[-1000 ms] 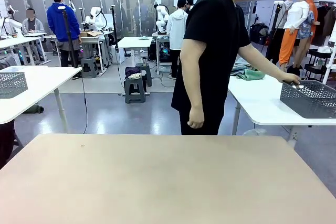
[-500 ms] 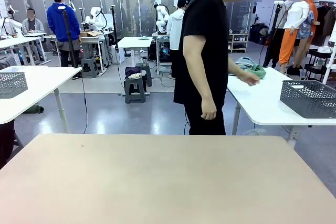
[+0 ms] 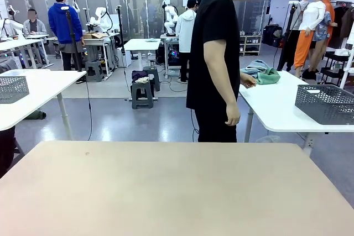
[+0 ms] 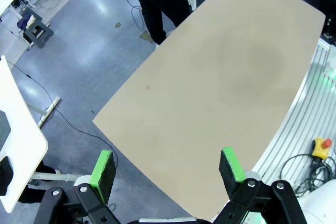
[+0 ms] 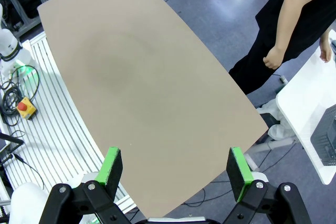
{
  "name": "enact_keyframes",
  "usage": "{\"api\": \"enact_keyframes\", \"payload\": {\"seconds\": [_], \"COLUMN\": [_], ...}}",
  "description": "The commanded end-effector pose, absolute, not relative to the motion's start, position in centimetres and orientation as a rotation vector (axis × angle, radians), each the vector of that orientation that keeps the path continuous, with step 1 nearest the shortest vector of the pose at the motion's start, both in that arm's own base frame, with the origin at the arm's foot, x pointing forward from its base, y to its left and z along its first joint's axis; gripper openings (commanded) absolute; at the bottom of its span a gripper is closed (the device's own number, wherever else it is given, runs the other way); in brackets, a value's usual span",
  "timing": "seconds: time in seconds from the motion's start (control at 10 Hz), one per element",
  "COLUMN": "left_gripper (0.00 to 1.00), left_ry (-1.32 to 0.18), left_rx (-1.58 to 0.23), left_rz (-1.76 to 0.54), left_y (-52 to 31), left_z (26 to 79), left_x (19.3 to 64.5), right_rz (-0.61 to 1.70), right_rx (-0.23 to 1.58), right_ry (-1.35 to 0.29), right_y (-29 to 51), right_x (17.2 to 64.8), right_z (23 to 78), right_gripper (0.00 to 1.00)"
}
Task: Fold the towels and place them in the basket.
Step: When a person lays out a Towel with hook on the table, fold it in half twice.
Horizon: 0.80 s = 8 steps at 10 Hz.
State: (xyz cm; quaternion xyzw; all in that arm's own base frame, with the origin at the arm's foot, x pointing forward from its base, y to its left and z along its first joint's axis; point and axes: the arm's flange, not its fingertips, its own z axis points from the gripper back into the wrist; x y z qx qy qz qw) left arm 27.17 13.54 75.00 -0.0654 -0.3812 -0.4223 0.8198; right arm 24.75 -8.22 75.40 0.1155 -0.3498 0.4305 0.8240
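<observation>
Person (image 3: 218,59) in black stands side-on at the far edge of the beige table (image 3: 166,192), turned towards a white table (image 3: 271,111) on the picture's right. The towels (image 3: 261,73), one blue-grey and one mint green, lie in a loose, unfolded heap at the far end of that white table. One hand (image 3: 249,80) of the person is held just beside them; whether it touches the cloth cannot be told. The other hand (image 3: 233,118) hangs at the person's side. The dark grey basket (image 3: 325,103) sits on the same white table, nearer the camera and well apart from the towels. Another dark grey basket (image 3: 12,88) rests on a separate table at far left.

Both robot claws hang high above the beige table. In the left wrist view, the left claw (image 4: 167,165) has its green-padded fingers (image 4: 102,169) spread wide apart with nothing between them, over one edge of the table. In the right wrist view, the right claw (image 5: 175,165) stands just as wide and as empty above the opposite part of the table, with the person beyond the far edge and a corner of the basket at the frame's right side.
</observation>
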Motion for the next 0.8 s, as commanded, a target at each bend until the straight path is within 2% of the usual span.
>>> {"api": "enact_keyframes", "payload": {"seconds": [0.0, 0.7], "left_gripper": [1.0, 1.0], "left_ry": [-0.822, -0.822], "left_rx": [-0.143, -0.143], "left_rz": [-0.909, -0.909], "left_y": [13.29, 13.29], "left_z": [75.15, 75.15], "left_x": [27.26, 27.26], "right_rz": [0.93, 0.93], "right_rx": [0.252, 0.252], "right_ry": [-0.75, -0.75], "right_y": [-8.19, -8.19], "right_x": [24.75, 24.75], "right_z": [75.16, 75.16], "right_gripper": [1.0, 1.0]}}
